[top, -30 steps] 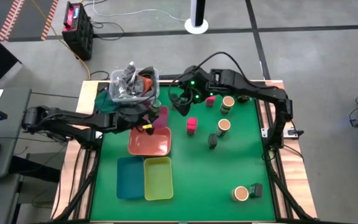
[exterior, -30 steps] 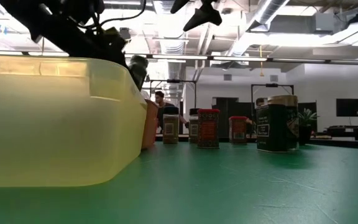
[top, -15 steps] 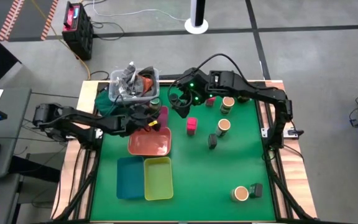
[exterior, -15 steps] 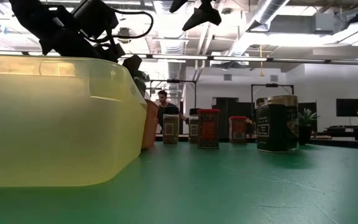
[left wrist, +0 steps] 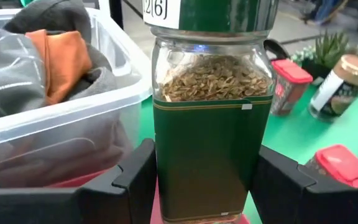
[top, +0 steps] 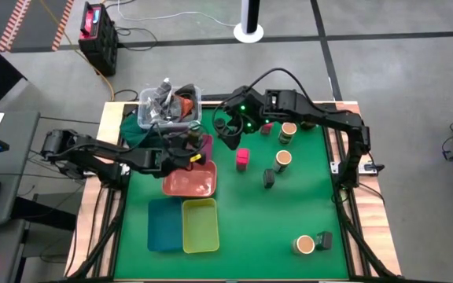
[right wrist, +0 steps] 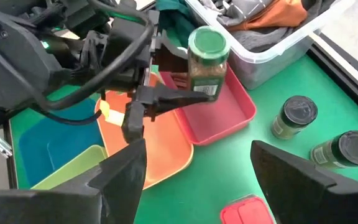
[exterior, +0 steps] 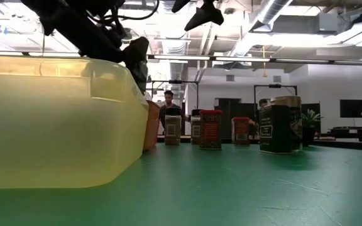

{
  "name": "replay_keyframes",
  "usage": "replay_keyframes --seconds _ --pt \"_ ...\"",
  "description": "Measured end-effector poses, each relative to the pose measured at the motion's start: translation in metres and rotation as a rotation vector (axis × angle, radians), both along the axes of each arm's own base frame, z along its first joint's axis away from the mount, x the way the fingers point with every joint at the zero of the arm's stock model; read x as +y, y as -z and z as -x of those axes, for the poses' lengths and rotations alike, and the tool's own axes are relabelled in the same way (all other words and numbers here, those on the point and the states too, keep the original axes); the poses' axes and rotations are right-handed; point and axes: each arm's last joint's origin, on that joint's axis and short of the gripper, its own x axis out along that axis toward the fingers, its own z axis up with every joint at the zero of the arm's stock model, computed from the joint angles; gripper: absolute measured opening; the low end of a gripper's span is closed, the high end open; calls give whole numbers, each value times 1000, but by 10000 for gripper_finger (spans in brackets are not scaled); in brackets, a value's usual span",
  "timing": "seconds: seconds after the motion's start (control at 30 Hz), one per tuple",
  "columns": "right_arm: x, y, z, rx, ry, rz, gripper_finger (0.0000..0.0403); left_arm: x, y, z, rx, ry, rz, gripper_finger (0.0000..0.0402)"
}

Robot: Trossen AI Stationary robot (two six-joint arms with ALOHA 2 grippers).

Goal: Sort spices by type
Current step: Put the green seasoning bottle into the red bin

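— Where does the left pincer [right wrist: 143,93] stand, and what has it got?

— It is clamped on a green-lidded spice jar [left wrist: 211,118], one finger [left wrist: 135,177] on each side of the glass, holding it upright above the magenta tray [right wrist: 219,115] at the far left of the green tabletop [top: 289,204]. The jar shows brown seeds behind a dark green label. A clear bin [top: 171,108] of cloth sits just behind it.

— And the right pincer [top: 228,132]?

— It hangs over the far middle of the tabletop, fingers spread partway and gripping nothing, looking down on the other arm and the jar.

— Where are the other spices?

— Two more dark jars [right wrist: 297,116] stand beside the magenta tray. A magenta box [top: 243,158] sits near the tabletop's middle, with two tan-topped jars [top: 282,159] and a small dark container [top: 269,178] close by. A third tan-topped jar [top: 304,244] and a dark box stand touching or nearly so at the near right corner.

— The trays?

— Salmon tray [top: 189,181] next to the magenta one; teal tray [top: 163,224] and yellow-green tray [top: 200,225] side by side nearer the front.
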Motion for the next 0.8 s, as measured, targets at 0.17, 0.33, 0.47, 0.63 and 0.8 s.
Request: replay_keyframes --seconds 0.17,0.33,0.47,0.63,0.8 --pt "1 -4 7 19 -21 16 313 -1 0 0 -41 -21 16 205" --pt "-6 -16 25 15 -8 35 313 -2 5 -3 -23 -35 6 205" --pt "-11 -22 32 6 6 48 313 2 17 -7 124 2 -41 205" --pt "-9 -25 36 9 -1 50 313 -4 6 -10 185 77 -121 205" --pt "-7 -25 36 8 -10 51 313 -11 -19 -22 181 164 -215 206"
